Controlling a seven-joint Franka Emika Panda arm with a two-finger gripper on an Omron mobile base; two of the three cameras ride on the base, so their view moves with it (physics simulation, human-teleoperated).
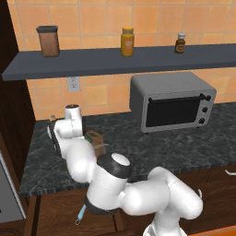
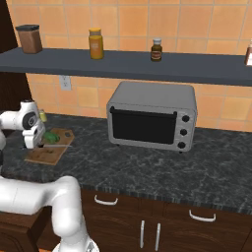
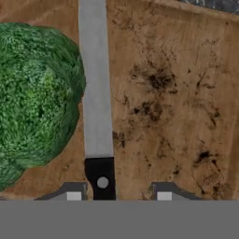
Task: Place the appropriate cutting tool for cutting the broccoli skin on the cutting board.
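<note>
Looking straight down from the hand, the long kitchen knife [image 3: 96, 79] with its slim silver blade and black handle lies flat on the brown wooden cutting board [image 3: 177, 93] with dark grain marks, its blade running up the view just beside the rounded dark green broccoli [image 3: 35, 93], which also sits on the board. The two-finger gripper [image 3: 116, 195] hangs low over the handle end with its fingertips [image 3: 164, 195] spread apart; the handle lies between them, nearer the left tip, and neither tip presses on it, so the pincer is released. From the right base camera the white hand [image 2: 30, 130] stands over the board's left part [image 2: 47, 153] on the dark speckled counter [image 2: 147, 167], well left of the grey toaster oven [image 2: 150, 115]. A small light-blue peeler [image 1: 80, 215] shows below the arm's elbow in the left base camera.
</note>
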